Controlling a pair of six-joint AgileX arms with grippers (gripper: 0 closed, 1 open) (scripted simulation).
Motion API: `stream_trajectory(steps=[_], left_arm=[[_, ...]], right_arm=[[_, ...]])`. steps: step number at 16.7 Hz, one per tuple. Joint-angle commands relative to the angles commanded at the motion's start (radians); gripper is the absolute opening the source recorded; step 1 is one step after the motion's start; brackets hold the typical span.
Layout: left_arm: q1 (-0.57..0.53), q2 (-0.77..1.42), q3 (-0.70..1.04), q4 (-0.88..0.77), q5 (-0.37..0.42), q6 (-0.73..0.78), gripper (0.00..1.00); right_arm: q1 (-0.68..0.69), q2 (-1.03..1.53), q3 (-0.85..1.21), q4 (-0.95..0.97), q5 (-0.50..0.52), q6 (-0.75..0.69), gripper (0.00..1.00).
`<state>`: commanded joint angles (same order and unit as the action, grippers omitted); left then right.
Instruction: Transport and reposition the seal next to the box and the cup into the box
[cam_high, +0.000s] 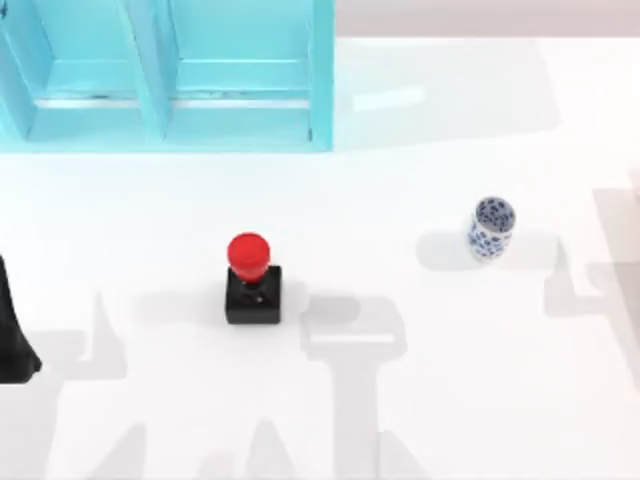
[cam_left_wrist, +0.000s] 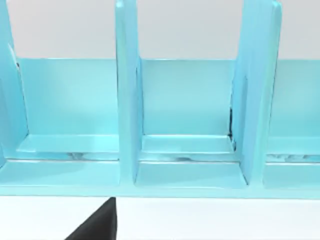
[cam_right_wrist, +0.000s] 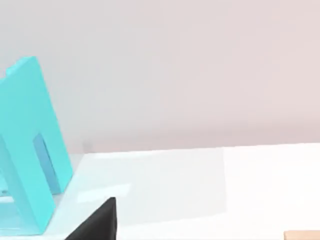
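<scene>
Red-knobbed on its black block, the seal (cam_high: 251, 280) stands upright from above, mid-bench toward the near edge; the blue-patterned cup (cam_high: 491, 228) stands upright well apart, toward the right edge. Both sit clear of the turquoise box (cam_high: 170, 75) at the far left corner, untouched and easy to reach. The left arm (cam_high: 15, 325) waits at the left edge. From the left wrist, the box's open compartments face the camera, ready to take the cup; a dark sliver is probably the left tool (cam_left_wrist: 97, 225), its state untellable. From the right wrist, the right tool (cam_right_wrist: 97, 222) likewise.
</scene>
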<state>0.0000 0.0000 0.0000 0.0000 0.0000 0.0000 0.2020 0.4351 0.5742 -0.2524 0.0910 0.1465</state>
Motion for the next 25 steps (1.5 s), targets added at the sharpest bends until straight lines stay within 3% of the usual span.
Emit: stream_trajectory(steps=[15,25], left_arm=[[0.000,0.000,0.000,0.000,0.000,0.000,1.00],[0.000,0.000,0.000,0.000,0.000,0.000,1.00]], right_arm=[[0.484,1.296,1.497,-0.779,0.138,0.438,1.00],[0.660,1.997,2.135,-1.223,0.114,0.679,1.00]])
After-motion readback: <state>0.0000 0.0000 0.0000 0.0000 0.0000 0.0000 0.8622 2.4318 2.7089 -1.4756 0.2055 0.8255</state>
